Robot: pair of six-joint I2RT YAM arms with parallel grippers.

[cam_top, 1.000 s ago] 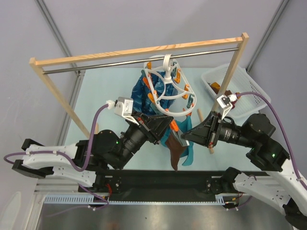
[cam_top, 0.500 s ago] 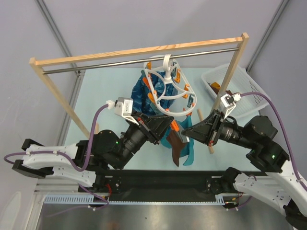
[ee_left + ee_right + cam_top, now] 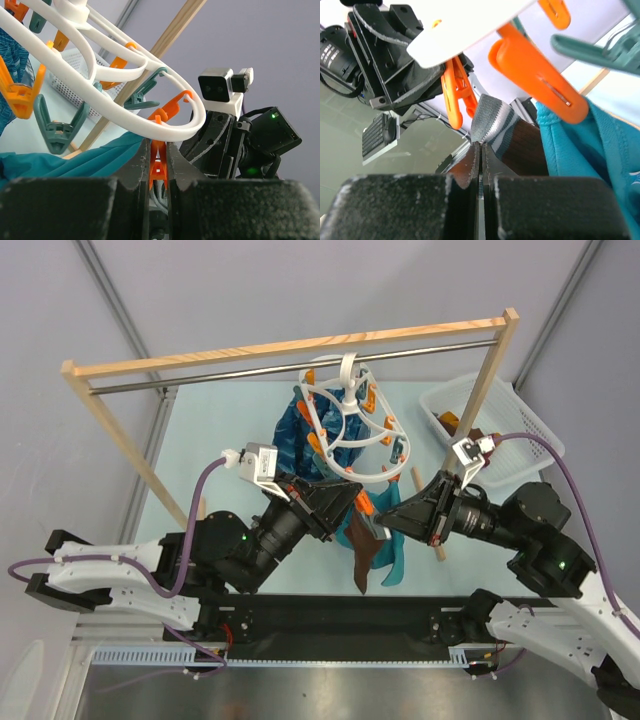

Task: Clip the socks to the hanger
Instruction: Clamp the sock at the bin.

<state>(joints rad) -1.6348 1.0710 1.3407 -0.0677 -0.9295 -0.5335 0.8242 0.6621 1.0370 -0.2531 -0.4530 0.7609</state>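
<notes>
The white looped hanger [image 3: 350, 430] hangs by its hook from the rack's metal bar, with orange and grey-teal clips dangling from it. My left gripper [image 3: 355, 502] is shut on one orange clip [image 3: 159, 162] under the ring's near loop [image 3: 150, 127] and squeezes its handles. My right gripper [image 3: 384, 519] is shut on the grey-striped cuff [image 3: 492, 122] of the dark brown sock [image 3: 367, 562]. It holds the cuff just below and right of that orange clip [image 3: 454, 95]. The rest of the sock hangs down. No magenta-purple sock shows clearly.
A teal-blue cloth [image 3: 290, 435] hangs on the hanger's clips and drapes behind the sock [image 3: 600, 150]. The wooden-framed rack [image 3: 290, 348] spans the table. A white basket [image 3: 500, 420] stands at the back right behind the rack's right post. The two arms nearly meet under the hanger.
The right gripper with the sock pushed a little toward the clip, then drew slightly back, and the sock swung with it. The left arm has kept still on the clip.
</notes>
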